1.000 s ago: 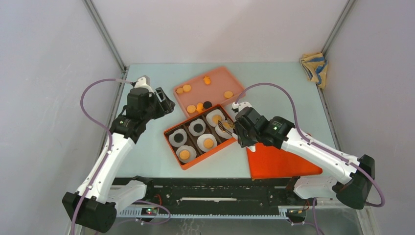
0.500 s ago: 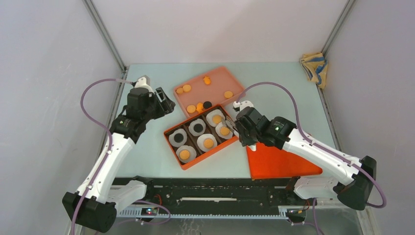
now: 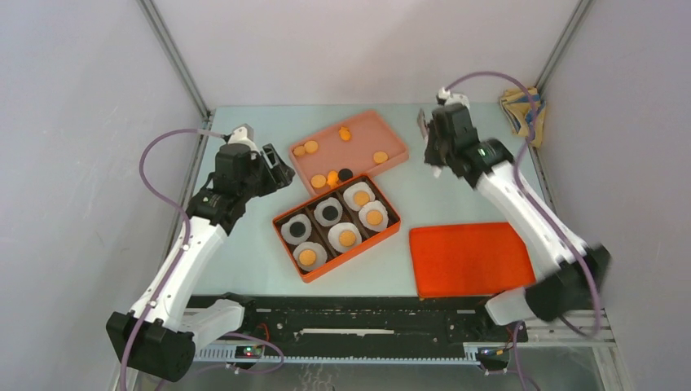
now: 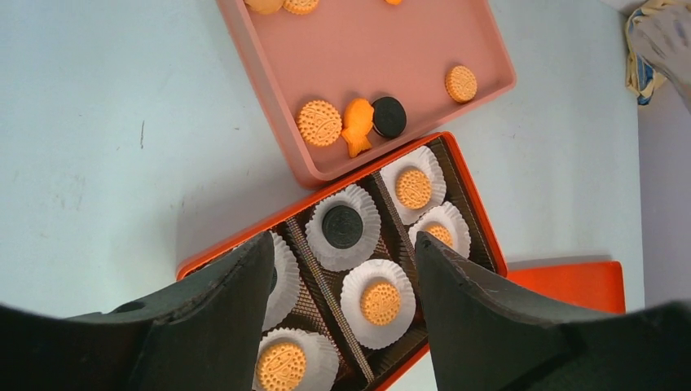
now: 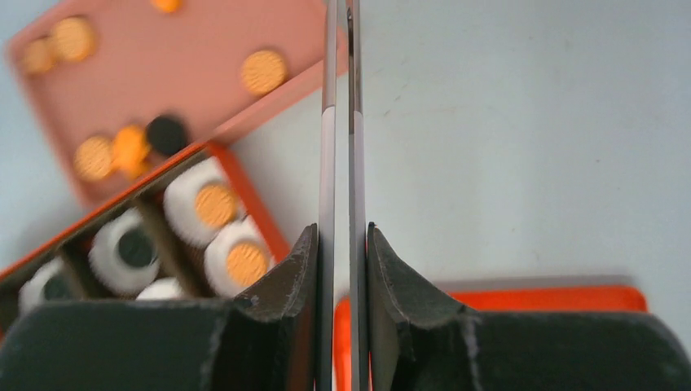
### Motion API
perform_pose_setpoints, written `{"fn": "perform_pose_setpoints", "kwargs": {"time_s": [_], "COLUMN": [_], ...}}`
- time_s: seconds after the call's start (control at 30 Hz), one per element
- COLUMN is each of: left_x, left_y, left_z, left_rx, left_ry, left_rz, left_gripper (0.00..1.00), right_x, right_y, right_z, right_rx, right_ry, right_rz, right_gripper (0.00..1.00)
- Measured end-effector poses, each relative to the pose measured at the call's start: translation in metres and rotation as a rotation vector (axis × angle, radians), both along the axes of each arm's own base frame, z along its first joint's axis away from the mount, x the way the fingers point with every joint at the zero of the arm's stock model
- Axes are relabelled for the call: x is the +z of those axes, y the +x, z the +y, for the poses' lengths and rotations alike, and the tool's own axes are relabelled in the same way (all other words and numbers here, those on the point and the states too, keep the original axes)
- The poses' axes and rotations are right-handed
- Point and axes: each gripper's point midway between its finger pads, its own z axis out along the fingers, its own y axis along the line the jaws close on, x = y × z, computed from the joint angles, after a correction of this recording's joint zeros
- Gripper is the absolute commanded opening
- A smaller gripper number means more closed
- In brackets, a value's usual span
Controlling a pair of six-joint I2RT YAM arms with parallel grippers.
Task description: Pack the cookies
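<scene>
The orange box (image 3: 391, 230) holds several white paper cups, each with a cookie: two black (image 3: 328, 213) and the others orange (image 3: 375, 217). Loose cookies (image 3: 319, 180) lie in the pink tray (image 3: 363, 134). My left gripper (image 3: 277, 173) is open and empty; in the left wrist view its gap (image 4: 342, 244) frames the box (image 4: 481, 236) from above. My right gripper (image 3: 432, 138) is raised beyond the pink tray's right corner. In the right wrist view it (image 5: 341, 228) is shut on thin metal tweezers (image 5: 329, 122), whose tips hold nothing visible.
The flat orange lid (image 3: 468, 259) lies at the front right of the table. A crumpled yellow and blue cloth (image 3: 523, 110) sits in the back right corner. Metal frame posts stand at both back corners.
My right arm has swung up and away from the box's right end to the back right, carrying the tweezers. An orange cookie stays in the cup it hovered over. The left arm barely moved.
</scene>
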Motion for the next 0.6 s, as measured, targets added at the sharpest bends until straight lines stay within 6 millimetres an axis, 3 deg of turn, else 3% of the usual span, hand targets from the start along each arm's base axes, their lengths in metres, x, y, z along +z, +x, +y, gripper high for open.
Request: {"fn": "perform_pose_setpoints", "kwargs": {"time_s": [0.03, 0.13, 0.23, 0.37, 0.43, 0.53, 0.6], "left_x": [0.0, 0.001, 0.002, 0.001, 0.001, 0.0, -0.002], "left_y": [0.0, 0.002, 0.002, 0.003, 0.004, 0.004, 0.006], "left_z": [-0.001, -0.002, -0.003, -0.004, -0.004, -0.004, -0.004], "left_rx": [-0.003, -0.007, -0.013, -0.014, -0.014, -0.014, -0.014], "left_ry": [-0.001, -0.005, -0.009, -0.009, -0.009, -0.008, -0.006], "left_rz": [0.001, -0.005, -0.009, -0.008, -0.009, -0.006, 0.001], "left_gripper": [0.69, 0.69, 0.69, 0.69, 0.69, 0.69, 0.69], "right_x": [-0.006, -0.045, -0.102, -0.169, -0.184, -0.197, -0.199], "right_y": [0.014, 0.082, 0.151, 0.203, 0.219, 0.215, 0.208], "right_z": [-0.003, -0.011, -0.009, -0.015, -0.02, -0.037, -0.048], "right_rx": [-0.021, -0.082, -0.095, -0.101, -0.107, -0.104, -0.105], "right_ry": [-0.012, -0.069, -0.104, -0.139, -0.142, -0.151, -0.146], "right_rz": [0.014, 0.107, 0.186, 0.288, 0.295, 0.345, 0.37], "right_gripper": [0.15, 0.13, 0.13, 0.13, 0.14, 0.17, 0.34]}}
